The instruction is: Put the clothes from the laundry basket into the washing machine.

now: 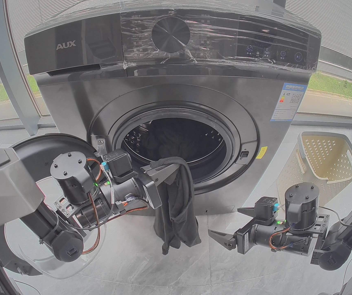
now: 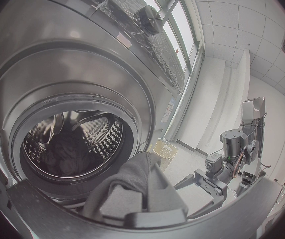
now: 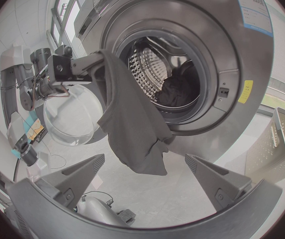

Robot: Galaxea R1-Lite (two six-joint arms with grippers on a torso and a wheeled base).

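1. One dark garment (image 1: 176, 209) hangs from our left gripper (image 1: 171, 169), which is clenched on its upper fold just in front of the washing machine (image 1: 208, 91); most of the cloth dangles below the machine's door rim.
2. Our right gripper (image 1: 225, 221) sits low before the washing machine, fingers spread, holding nothing; the laundry basket (image 1: 327, 160) is beside the machine.
3. We judge loading is in hand; we should push the fold deep inside the washing machine before letting go, lest the tail drape outside.
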